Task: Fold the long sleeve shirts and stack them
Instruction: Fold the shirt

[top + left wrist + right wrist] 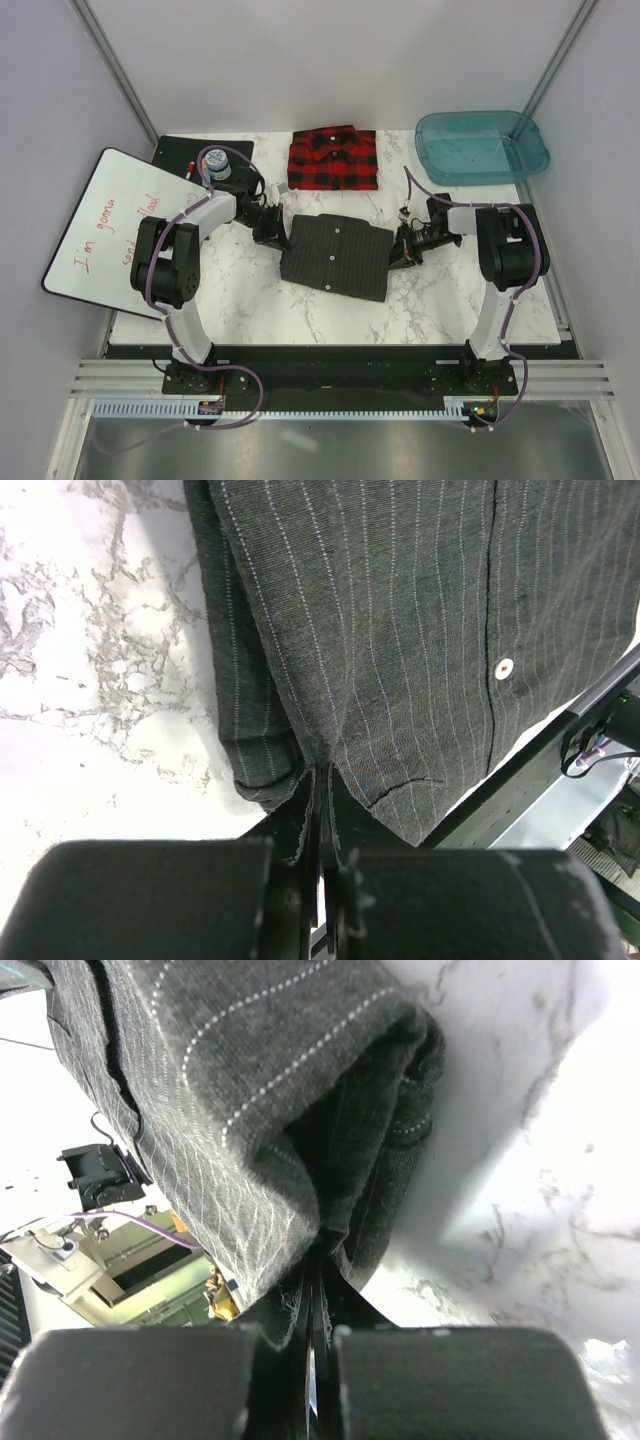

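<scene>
Folded pinstripe shirt (335,255) on desk (250,295): my left hand (275,235) grips its left edge, right hand (403,250) its right.

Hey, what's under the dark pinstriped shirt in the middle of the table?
Only the white marble table shows around the pinstriped shirt. The left gripper and right gripper pinch its side edges. Whatever lies beneath its middle is covered by the cloth.

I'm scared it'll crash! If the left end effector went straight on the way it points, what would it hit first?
The pinstriped shirt it is pinching: the left end effector points straight into that cloth, likely bunching it.
</scene>
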Motion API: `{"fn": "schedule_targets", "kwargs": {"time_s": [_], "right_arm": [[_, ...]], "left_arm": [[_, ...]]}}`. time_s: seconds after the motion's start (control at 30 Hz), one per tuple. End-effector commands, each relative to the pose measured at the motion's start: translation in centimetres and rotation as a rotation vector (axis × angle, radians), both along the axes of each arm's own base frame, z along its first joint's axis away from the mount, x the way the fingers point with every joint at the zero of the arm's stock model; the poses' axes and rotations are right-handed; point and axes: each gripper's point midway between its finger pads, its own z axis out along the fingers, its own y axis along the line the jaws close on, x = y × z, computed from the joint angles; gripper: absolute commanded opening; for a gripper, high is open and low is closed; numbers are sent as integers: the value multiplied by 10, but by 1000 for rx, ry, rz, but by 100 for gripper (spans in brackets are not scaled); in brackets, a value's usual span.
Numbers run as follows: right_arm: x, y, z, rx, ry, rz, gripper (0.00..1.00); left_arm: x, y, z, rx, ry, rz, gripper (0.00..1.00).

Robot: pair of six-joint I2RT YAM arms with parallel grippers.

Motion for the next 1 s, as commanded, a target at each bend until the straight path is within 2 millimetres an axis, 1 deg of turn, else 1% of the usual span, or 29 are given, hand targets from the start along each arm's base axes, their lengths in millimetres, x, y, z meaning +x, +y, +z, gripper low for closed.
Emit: {"fn": "schedule_targets", "kwargs": {"time_s": [0.0, 0.27, 0.4, 0.5, 0.6, 0.7, 0.73, 0.77, 0.83, 0.9, 0.97], "right_arm": [[-3, -12, -2, -34, 4, 42, 0], [-15, -18, -4, -57, 37, 94, 0], [-15, -20, -4, -59, 33, 113, 0], [-11, -19, -2, -51, 30, 115, 0], [-7, -18, 2, -40, 21, 114, 0], [-1, -16, 14, -27, 3, 121, 0], [-2, -17, 17, -28, 8, 122, 0], [-3, -18, 16, -37, 2, 130, 0], [-12, -21, 13, -45, 27, 142, 0], [-21, -25, 3, -75, 42, 162, 0], [-24, -28, -4, -95, 57, 166, 0]], "left_arm": [[8, 5, 1, 18, -24, 38, 2], [9, 7, 0, 28, -28, 48, 2], [9, 7, 0, 25, -26, 47, 2], [9, 2, 3, 2, -30, 37, 2], [7, 1, 2, 1, -23, 34, 2], [7, 1, 0, 6, -25, 36, 2], [7, 1, 0, 6, -24, 37, 2], [7, 1, 0, 6, -25, 37, 2], [9, 0, 3, 1, -34, 39, 2], [7, -3, 4, -5, -34, 32, 2], [6, -4, 6, -9, -39, 28, 2]]}}
